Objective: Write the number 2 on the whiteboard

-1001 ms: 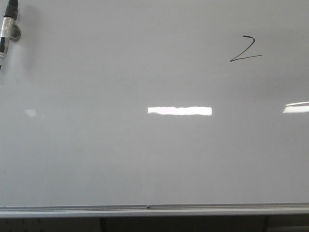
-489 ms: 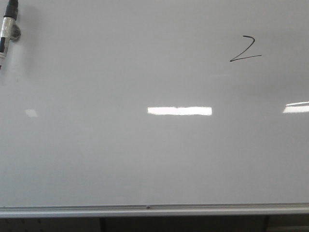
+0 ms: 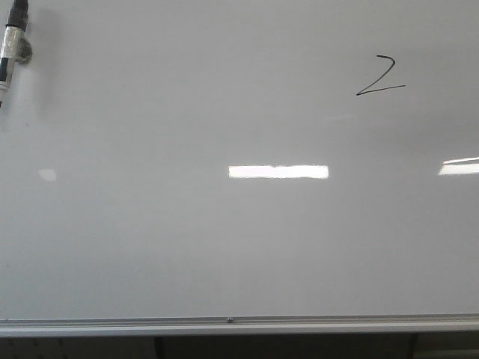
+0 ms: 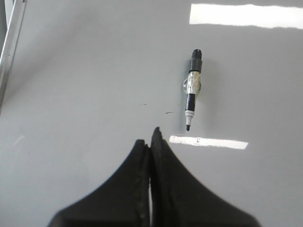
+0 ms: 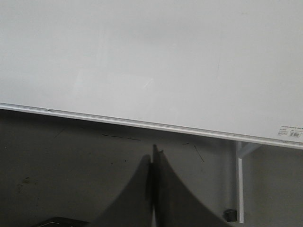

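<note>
The whiteboard [image 3: 224, 247] fills the front view, its silver frame edge along the near side. A thin black number 2 [image 3: 380, 76] is drawn at the far right of it. A black and white marker [image 3: 10, 43] lies uncapped on the board at the far left; it also shows in the left wrist view [image 4: 192, 90]. My left gripper [image 4: 150, 137] is shut and empty, a short way from the marker's tip. My right gripper [image 5: 154, 152] is shut and empty, off the board over the dark floor. Neither gripper shows in the front view.
Bright light reflections [image 3: 278, 171] lie on the board. In the right wrist view the board's silver frame edge [image 5: 142, 124] runs across, with a white stand leg [image 5: 240, 189] and dark floor beyond it.
</note>
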You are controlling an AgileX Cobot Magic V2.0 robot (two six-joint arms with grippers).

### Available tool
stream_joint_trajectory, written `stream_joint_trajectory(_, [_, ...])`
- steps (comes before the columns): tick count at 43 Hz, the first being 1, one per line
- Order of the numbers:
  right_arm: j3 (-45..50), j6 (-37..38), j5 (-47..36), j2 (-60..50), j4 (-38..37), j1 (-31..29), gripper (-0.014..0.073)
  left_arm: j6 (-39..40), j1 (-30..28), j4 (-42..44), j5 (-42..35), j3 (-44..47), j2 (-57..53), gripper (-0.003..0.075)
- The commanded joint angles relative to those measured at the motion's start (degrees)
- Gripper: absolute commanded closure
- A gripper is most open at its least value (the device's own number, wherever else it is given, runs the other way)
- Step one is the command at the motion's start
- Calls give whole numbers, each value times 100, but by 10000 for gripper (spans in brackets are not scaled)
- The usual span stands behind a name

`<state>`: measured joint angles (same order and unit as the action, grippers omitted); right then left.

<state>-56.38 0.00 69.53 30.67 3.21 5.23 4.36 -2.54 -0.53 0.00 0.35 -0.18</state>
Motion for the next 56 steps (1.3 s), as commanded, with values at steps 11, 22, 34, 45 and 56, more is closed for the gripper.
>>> stream_joint_trajectory(11, [-114,-84,-366,64,-65,-30,663,7,12,53,-487,196,-165,741])
stream_joint_trajectory(22, [-114,-84,-359,64,-65,-30,663,7,12,53,-487,196,-165,741])
stream_joint_trajectory(34, [-114,-84,-359,64,-65,-30,663,7,12,53,-487,196,-165,741])
stream_joint_trajectory(45, [-114,-84,-359,64,-65,-30,663,7,12,53,-487,196,-165,741])
stream_joint_trajectory(56, [549,-90,-894,-772,-198,-306,663,7,1,53,-477,196,-153,741])
